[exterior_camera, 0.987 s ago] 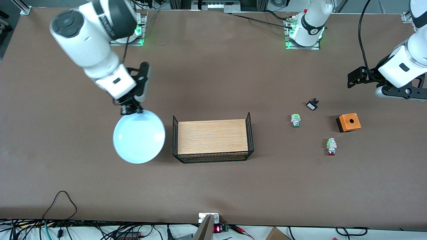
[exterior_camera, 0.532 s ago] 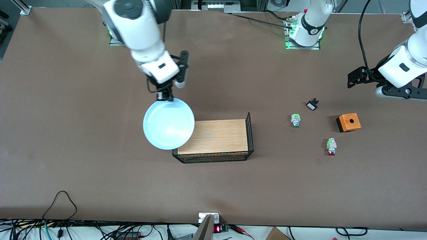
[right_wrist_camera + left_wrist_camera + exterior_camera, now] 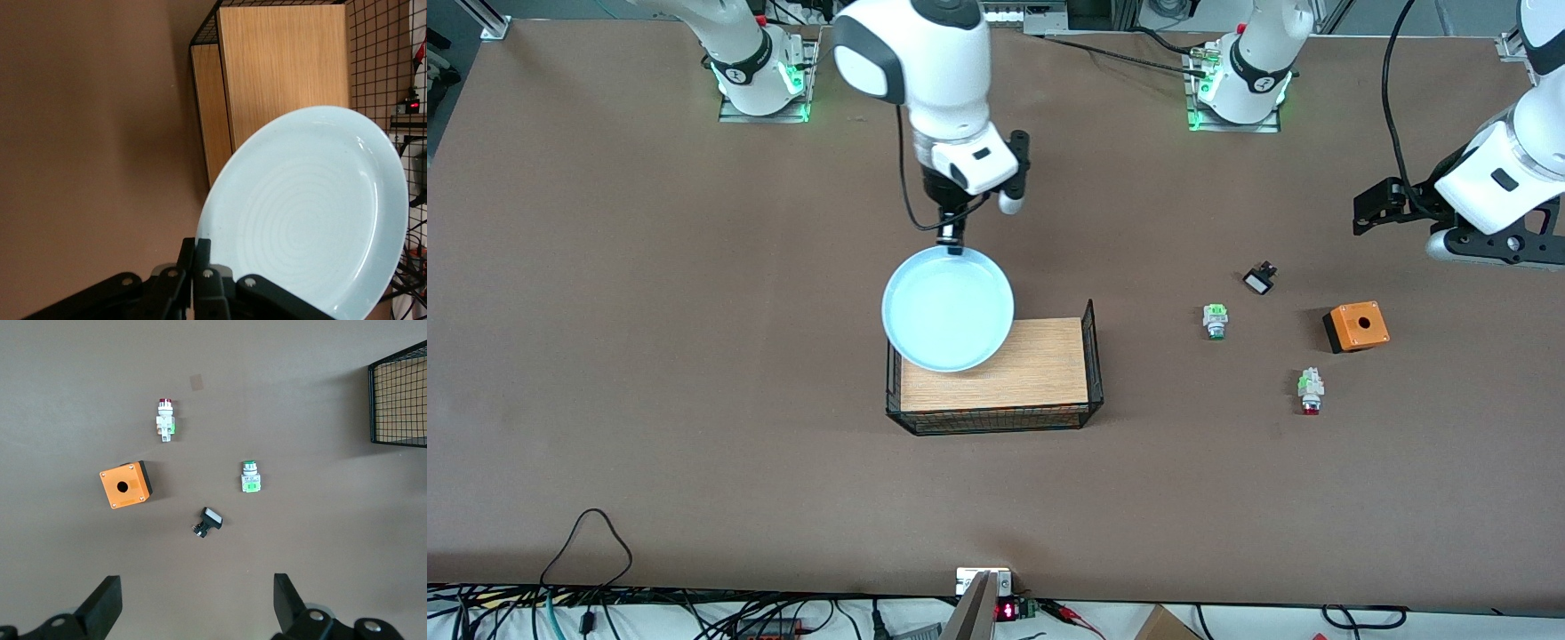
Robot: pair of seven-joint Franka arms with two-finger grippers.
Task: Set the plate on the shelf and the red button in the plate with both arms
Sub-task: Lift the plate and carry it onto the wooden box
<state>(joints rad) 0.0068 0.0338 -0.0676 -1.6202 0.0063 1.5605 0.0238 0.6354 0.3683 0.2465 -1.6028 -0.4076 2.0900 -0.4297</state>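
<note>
The pale blue plate [image 3: 948,308] [image 3: 313,213] hangs in the air, tilted, with my right gripper [image 3: 951,244] [image 3: 202,250] shut on its rim. It is over the wire basket [image 3: 1092,356] at the basket's end toward the right arm. The red button [image 3: 1311,391] [image 3: 165,420] lies on the table toward the left arm's end, nearer the front camera than the orange box. My left gripper [image 3: 1369,209] [image 3: 193,603] waits open and empty above the table, over bare table beside the small parts.
The basket has a wooden floor [image 3: 280,73]. Near the red button lie a green-capped switch [image 3: 1215,321] [image 3: 249,477], a small black switch [image 3: 1259,280] [image 3: 208,521] and an orange box with a hole [image 3: 1356,326] [image 3: 125,485]. Cables run along the table's near edge.
My right arm has swung the plate from over bare table at the right arm's end to over the basket. The left arm has not moved.
</note>
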